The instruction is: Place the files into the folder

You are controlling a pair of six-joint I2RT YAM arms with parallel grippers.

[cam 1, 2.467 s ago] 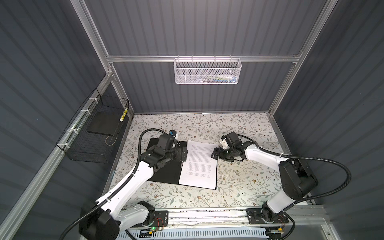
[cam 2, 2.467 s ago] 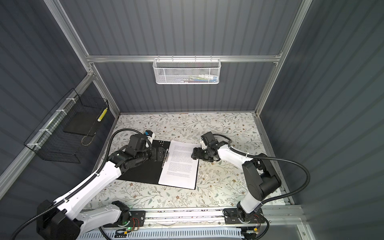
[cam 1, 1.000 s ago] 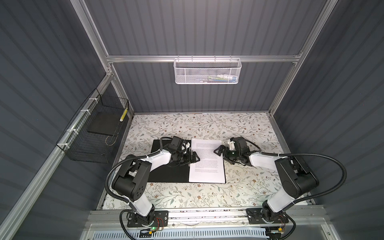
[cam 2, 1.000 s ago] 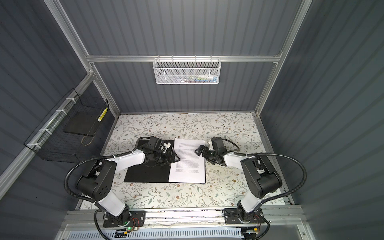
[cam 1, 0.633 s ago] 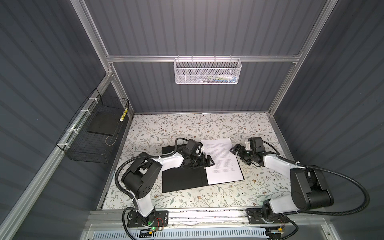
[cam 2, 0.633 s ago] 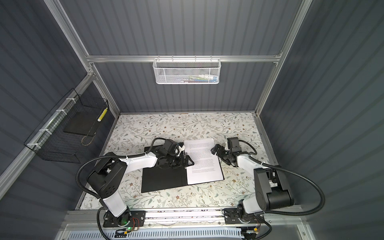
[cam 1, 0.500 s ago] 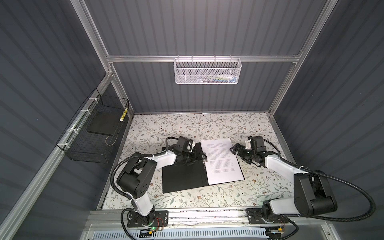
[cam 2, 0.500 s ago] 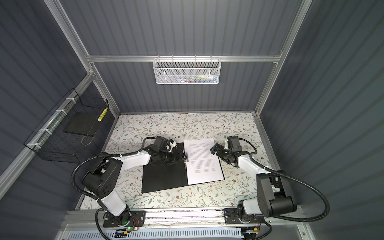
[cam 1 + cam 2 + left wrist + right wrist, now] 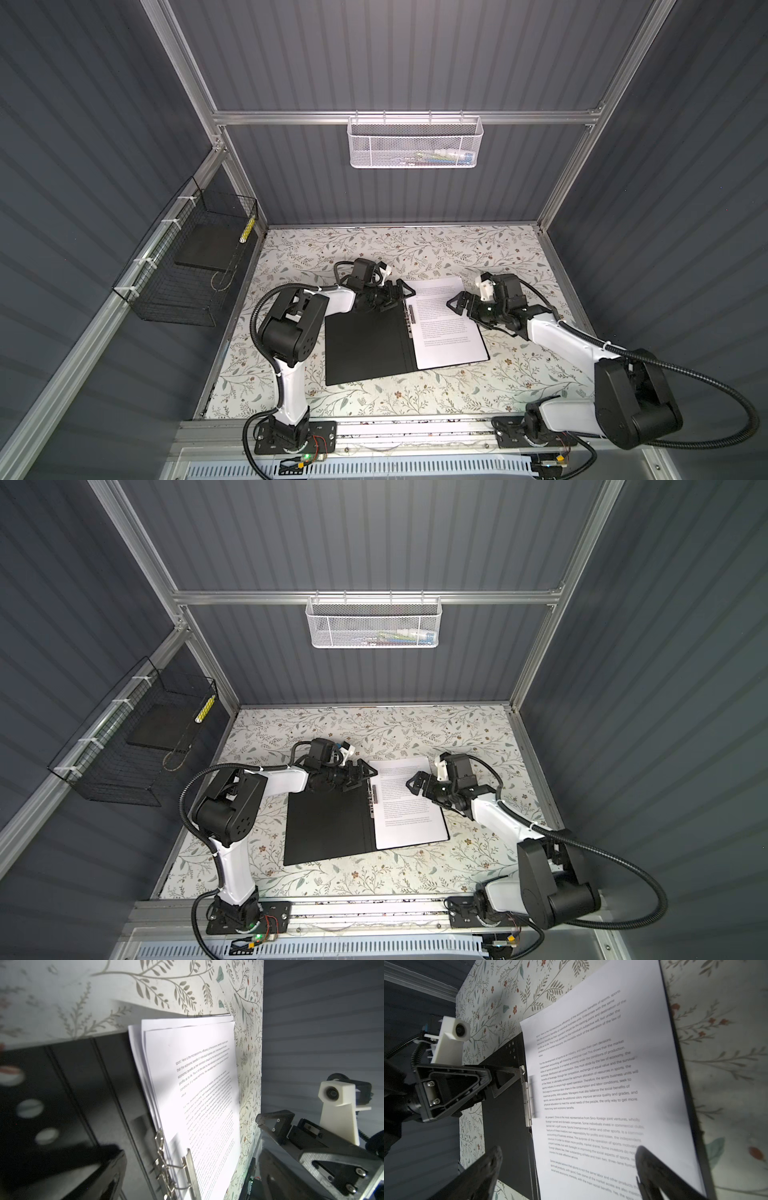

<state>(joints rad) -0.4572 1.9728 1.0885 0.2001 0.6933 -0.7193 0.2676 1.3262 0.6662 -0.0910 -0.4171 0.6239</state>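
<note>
Folder open on surface, files on right half; L fingers spread nr clip, R fingers spread.

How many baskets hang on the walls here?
2. A white mesh basket hangs on the back rail; a black wire basket hangs on the side wall, left in both top views. No others show.

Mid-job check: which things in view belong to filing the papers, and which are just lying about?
Job in hand:
- files, lying on the open folder's right half
- folder, open, black inside up
- metal spine clip

Lying about:
- white mesh basket on the back rail
- black wire basket on the left wall, holding a dark slab and a yellow stick
</note>
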